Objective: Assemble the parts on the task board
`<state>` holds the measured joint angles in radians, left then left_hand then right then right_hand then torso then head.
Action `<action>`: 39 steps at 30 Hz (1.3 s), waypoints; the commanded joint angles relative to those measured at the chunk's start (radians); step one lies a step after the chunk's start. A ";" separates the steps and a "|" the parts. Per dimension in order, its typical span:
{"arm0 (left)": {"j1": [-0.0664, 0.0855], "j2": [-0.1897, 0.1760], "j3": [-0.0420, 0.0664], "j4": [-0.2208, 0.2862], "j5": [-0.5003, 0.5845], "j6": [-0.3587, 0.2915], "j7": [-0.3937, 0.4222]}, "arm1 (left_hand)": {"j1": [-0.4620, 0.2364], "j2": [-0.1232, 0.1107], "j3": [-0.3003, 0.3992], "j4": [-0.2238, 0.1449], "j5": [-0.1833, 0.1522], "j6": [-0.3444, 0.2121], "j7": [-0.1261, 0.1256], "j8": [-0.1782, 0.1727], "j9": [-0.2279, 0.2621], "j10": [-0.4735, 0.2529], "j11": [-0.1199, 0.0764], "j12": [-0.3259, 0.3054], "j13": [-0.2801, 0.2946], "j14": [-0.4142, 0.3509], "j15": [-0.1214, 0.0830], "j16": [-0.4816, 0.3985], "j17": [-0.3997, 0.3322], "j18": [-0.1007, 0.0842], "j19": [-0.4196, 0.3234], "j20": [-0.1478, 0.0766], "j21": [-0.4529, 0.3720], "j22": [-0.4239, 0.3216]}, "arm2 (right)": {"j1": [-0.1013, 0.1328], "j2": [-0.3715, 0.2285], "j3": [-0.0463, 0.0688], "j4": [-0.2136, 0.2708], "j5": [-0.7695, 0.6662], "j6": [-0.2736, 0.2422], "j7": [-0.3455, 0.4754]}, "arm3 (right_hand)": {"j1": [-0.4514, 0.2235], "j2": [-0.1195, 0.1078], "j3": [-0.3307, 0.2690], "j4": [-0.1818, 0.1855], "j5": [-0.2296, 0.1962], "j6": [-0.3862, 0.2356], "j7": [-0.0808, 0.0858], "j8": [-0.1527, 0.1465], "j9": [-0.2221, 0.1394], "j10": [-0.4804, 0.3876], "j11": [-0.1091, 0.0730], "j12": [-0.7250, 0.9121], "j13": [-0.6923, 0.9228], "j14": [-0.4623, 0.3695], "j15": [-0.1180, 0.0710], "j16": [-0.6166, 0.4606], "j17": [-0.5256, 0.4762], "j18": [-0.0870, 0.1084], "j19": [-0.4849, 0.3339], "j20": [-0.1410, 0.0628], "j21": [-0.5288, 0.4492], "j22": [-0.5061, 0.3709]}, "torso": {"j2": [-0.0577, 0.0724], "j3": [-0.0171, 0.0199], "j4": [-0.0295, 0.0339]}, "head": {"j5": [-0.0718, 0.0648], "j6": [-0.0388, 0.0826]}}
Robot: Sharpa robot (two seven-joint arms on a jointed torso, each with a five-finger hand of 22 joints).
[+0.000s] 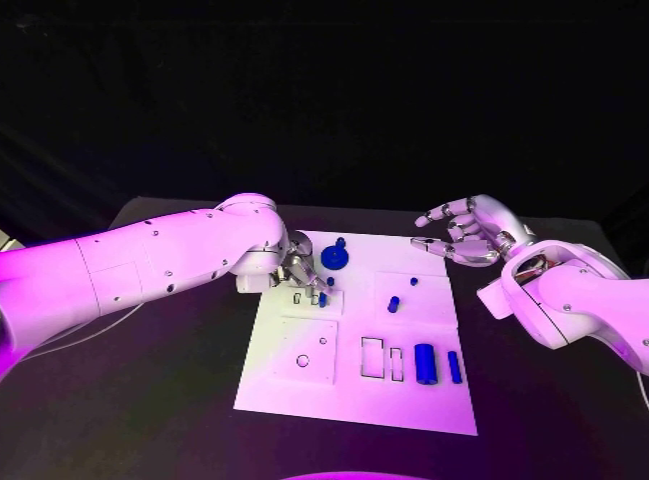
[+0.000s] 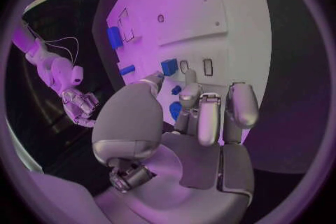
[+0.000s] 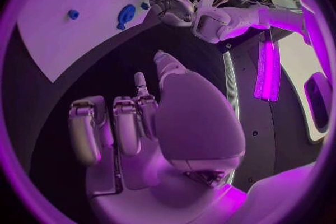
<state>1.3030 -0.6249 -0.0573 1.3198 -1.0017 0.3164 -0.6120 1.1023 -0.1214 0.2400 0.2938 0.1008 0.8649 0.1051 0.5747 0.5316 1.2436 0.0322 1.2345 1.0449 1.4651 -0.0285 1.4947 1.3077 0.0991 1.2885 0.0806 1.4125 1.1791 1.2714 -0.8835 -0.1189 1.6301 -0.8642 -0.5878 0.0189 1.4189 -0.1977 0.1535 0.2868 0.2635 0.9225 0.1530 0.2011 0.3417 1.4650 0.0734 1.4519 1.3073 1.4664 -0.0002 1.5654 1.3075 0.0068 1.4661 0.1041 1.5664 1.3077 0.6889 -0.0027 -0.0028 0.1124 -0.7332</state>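
black table (image 1: 151,400), left hand (image 1: 298,266) beside blue parts (image 1: 321,293)

Matt white task board (image 1: 411,395), smooth blue plastic-looking parts (image 1: 424,363), glossy silver metallic robot hand (image 3: 150,129), matt black table (image 1: 151,400)

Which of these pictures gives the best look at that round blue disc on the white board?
The head view: the round blue disc sits unobstructed on the task board, beside the left hand. The right wrist view shows it small near the board's edge; in the left wrist view, fingers mostly hide it.
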 commanded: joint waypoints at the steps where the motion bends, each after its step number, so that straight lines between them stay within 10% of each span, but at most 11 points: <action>1: 0.002 0.003 0.000 0.005 0.023 0.039 -0.005 | -0.003 0.004 -0.005 0.000 0.001 -0.003 0.000 -0.004 0.001 -0.004 -0.001 -0.003 0.001 0.055 -0.001 0.004 0.077 -0.017 0.004 0.000 0.006 0.001 | 0.000 0.001 0.000 -0.001 -0.003 0.017 0.001 | 0.002 -0.006 0.006 0.001 0.003 0.000 0.001 0.003 -0.001 0.007 -0.002 -0.003 0.167 0.104 -0.001 0.005 0.263 -0.007 0.105 0.000 0.004 0.263 | -0.001 0.0004 0.0002 | 0.000 -0.001; 20: 0.001 0.007 0.000 0.021 0.041 0.031 -0.005 | 0.010 0.013 -0.005 -0.003 0.003 0.000 -0.001 -0.003 0.005 -0.005 -0.001 -0.003 0.000 0.056 -0.001 0.006 0.081 -0.017 0.003 0.001 0.007 0.002 | 0.000 0.006 0.000 -0.009 -0.008 0.023 -0.004 | 0.001 -0.005 0.007 0.001 0.004 -0.001 0.001 0.003 -0.002 0.008 -0.002 -0.001 0.169 0.104 0.000 0.005 0.263 -0.007 0.105 0.000 0.004 0.263 | -0.001 0.0008 0.0006 | -0.002 0.001; 39: 0.001 0.011 0.000 0.017 0.051 0.038 -0.003 | 0.167 0.048 0.090 -0.010 0.003 0.007 -0.008 -0.009 0.026 -0.009 -0.008 -0.008 -0.005 0.056 -0.006 0.008 0.090 -0.016 -0.006 0.002 0.007 0.002 | -0.001 0.014 -0.001 -0.015 -0.008 0.032 -0.010 | 0.002 -0.002 0.011 0.000 0.009 -0.001 0.001 0.004 -0.002 0.009 -0.002 -0.001 0.169 0.104 0.000 0.005 0.263 -0.007 0.105 0.000 0.004 0.263 | -0.001 0.0005 -0.0006 | -0.001 -0.001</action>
<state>1.3029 -0.6162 -0.0576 1.3358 -0.9652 0.3362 -0.6167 1.2630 -0.0740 0.3257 0.2840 0.1007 0.8698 0.1003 0.5708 0.5556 1.2396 0.0281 1.2304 1.0398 1.4650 -0.0284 1.4985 1.3075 0.0992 1.2884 0.0806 1.4163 1.1817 1.2712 -0.8711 -0.1195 1.6157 -0.8656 -0.5732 0.0074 1.4189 -0.1977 0.1590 0.2868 0.2694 0.9225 0.1530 0.2011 0.3408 1.4650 0.0734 1.4519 1.3073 1.4664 -0.0002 1.5654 1.3081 0.0068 1.4661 0.1040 1.5664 1.3073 0.6882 -0.0020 -0.0028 0.1117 -0.7337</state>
